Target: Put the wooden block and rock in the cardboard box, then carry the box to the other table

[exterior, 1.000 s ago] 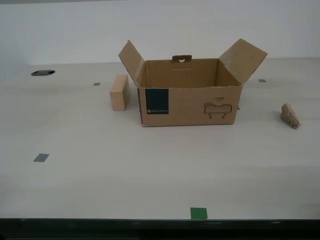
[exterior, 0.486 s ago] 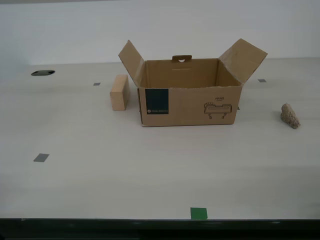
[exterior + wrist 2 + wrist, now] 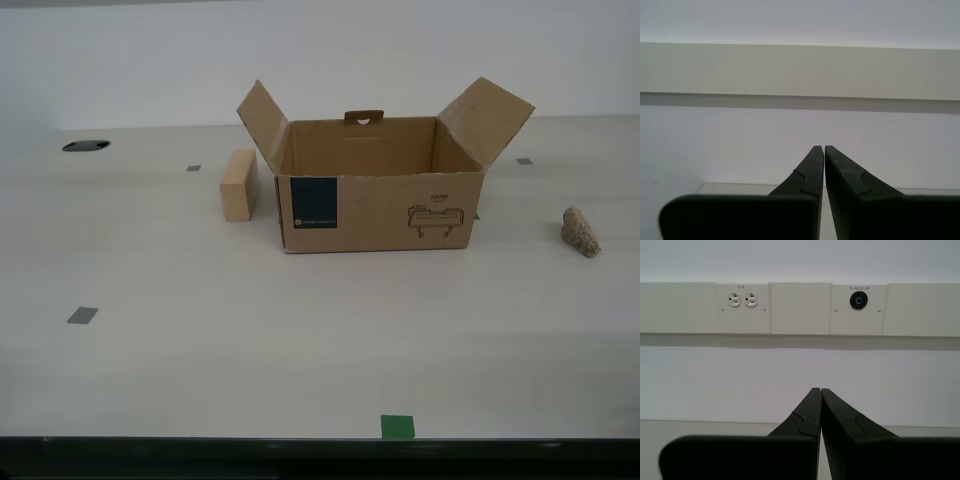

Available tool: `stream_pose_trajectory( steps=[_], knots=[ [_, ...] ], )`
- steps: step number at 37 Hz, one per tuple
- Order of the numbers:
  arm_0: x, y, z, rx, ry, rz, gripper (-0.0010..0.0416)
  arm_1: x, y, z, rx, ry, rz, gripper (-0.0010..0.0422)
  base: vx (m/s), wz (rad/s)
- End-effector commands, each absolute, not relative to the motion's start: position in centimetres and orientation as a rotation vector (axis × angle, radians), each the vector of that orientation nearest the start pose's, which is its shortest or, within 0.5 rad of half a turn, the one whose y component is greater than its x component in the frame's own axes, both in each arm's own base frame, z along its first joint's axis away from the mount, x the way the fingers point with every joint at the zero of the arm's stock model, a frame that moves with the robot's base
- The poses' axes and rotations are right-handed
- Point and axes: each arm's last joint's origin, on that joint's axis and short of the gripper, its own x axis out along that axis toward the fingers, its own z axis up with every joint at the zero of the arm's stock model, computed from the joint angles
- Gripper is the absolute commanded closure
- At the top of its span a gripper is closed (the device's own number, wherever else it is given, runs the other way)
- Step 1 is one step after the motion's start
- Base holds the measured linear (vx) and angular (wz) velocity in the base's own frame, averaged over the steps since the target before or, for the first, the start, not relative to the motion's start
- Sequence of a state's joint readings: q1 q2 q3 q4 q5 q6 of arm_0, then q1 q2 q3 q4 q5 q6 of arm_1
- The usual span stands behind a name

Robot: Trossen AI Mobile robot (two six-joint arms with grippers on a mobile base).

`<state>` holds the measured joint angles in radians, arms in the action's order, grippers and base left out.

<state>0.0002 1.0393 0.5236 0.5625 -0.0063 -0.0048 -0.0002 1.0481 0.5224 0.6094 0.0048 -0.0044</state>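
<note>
The cardboard box (image 3: 380, 198) stands open on the smooth off-white table (image 3: 250, 340), flaps spread, its inside showing nothing. The wooden block (image 3: 239, 184) stands just beside the box toward the exterior view's left. The rock (image 3: 580, 232) lies apart from the box toward the exterior view's right. No arm shows in the exterior view. My second gripper (image 3: 821, 150) is shut with nothing between its fingers and faces a white wall. My first gripper (image 3: 818, 391) is likewise shut on nothing, facing a wall panel. The other table is out of view.
Small grey tape marks (image 3: 82, 315) and a green tape square (image 3: 397, 427) lie on the tabletop. A dark oval hole (image 3: 86, 146) sits at the far part of the exterior view's left. Wall sockets (image 3: 742, 300) face my first gripper.
</note>
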Motion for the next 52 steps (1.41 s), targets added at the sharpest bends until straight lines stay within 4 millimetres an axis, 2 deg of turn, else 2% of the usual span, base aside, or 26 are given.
stream_pose_trajectory(
  steps=[1,13,27,43,52],
  knots=[
    [22.3,0.0,26.9,-0.005,-0.049,0.007,0.0406,22.7,0.0,27.0,-0.006,-0.091,-0.009,0.0412,0.0,0.0],
    [22.0,0.0,27.6,-0.005,0.067,0.007,0.0407,22.8,-0.1,27.3,-0.007,-0.062,-0.011,0.0412,0.0,0.0],
    [22.0,0.0,29.4,0.005,0.245,0.006,0.0406,23.4,-0.1,28.9,-0.007,0.069,-0.011,0.0412,0.0,0.0],
    [21.1,0.0,33.0,0.006,0.411,0.006,0.0406,23.4,-0.3,31.7,-0.015,0.236,-0.074,0.0413,0.0,0.0],
    [20.3,0.0,34.0,0.027,0.502,0.001,0.0406,23.0,-0.3,34.0,-0.026,0.305,-0.073,0.0413,0.0,0.0]
  ],
)
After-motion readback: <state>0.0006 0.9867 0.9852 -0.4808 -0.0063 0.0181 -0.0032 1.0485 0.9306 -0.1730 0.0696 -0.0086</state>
